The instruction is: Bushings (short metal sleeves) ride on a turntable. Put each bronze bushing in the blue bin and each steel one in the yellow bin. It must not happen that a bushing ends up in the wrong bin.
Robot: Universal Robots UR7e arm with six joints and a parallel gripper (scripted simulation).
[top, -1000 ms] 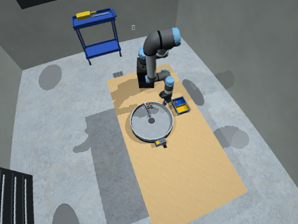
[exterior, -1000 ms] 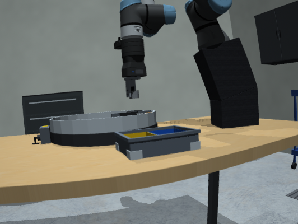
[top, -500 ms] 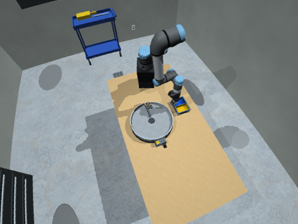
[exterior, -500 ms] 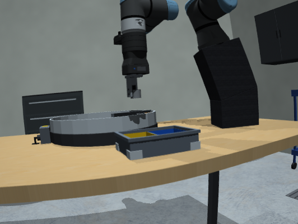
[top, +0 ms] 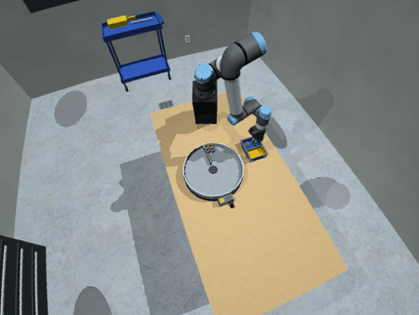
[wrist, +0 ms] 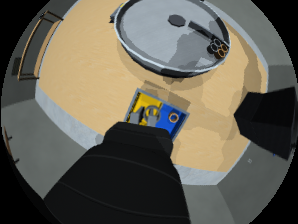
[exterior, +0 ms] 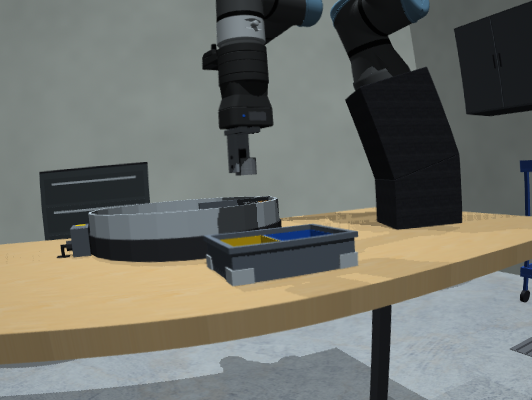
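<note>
I have the gripper (exterior: 241,167) hanging high above the table (exterior: 150,305), just left of centre in the exterior view, with its fingers clamped narrowly on a small grey bushing (exterior: 246,166) (steel by its colour, though it is too small for me to be sure). From the top view the gripper (top: 254,142) sits right over the two-part bin tray (top: 265,156), which lies just to the right of the turntable (top: 198,190) near the middle of the frame.

In the wrist view the tray shows just below centre, with the yellow bin (wrist: 140,104) on the left and the blue bin (wrist: 176,117) on the right. The fingers overlap the yellow side, so the held sleeve is hard to pick out there. A bronze ring (wrist: 174,116) lies in the blue bin.

On the turntable, a small cluster of bushings (top: 209,148) rests against its upper rim in the top view, beside a dark bar that runs in towards the hub (top: 213,170). The same cluster (wrist: 217,47) appears at the right edge of the disc in the wrist view.
</note>
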